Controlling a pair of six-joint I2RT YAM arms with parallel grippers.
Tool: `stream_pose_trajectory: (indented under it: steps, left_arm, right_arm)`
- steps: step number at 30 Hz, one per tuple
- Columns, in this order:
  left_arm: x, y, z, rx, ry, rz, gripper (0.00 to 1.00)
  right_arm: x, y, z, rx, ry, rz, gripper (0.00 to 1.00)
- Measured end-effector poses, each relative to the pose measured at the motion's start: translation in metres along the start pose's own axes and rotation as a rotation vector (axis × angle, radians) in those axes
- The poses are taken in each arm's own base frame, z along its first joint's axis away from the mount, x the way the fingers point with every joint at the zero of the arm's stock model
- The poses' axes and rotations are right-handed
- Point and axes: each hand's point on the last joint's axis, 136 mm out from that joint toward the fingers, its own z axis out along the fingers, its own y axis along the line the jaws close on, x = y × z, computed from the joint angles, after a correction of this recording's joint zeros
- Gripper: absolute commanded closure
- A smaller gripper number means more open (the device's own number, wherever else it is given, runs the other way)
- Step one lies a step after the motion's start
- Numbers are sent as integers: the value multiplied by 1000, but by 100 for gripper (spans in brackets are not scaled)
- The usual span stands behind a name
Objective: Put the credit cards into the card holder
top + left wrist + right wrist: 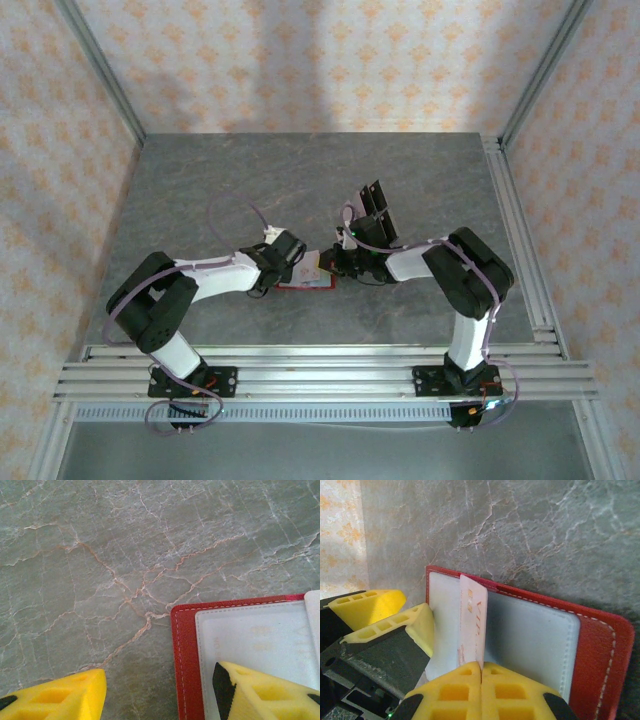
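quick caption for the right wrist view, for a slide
Right claw pinches a pale credit card on edge at the open red card holder, left claw pinning it.

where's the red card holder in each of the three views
top external: card holder low centre, where the arms meet.
left wrist: card holder in the lower right corner, cut off by the frame.
right wrist: card holder centre to right edge, open, behind the credit card.
shared landmark: the grey veined table under it.

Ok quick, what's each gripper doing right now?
Left gripper: open, one finger on the red bi-fold card holder.
Right gripper: shut on a pale thin rectangular credit card.
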Motion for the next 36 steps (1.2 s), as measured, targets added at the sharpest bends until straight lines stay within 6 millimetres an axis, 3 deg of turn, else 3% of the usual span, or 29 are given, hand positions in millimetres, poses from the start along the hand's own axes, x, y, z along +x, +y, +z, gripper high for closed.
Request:
stream_pose_trajectory:
  steps: [36]
  left_arm:
    - [0,0,0,-3,-1,1,40]
  right_arm:
    - [12,-2,2,-13,4,-7,100]
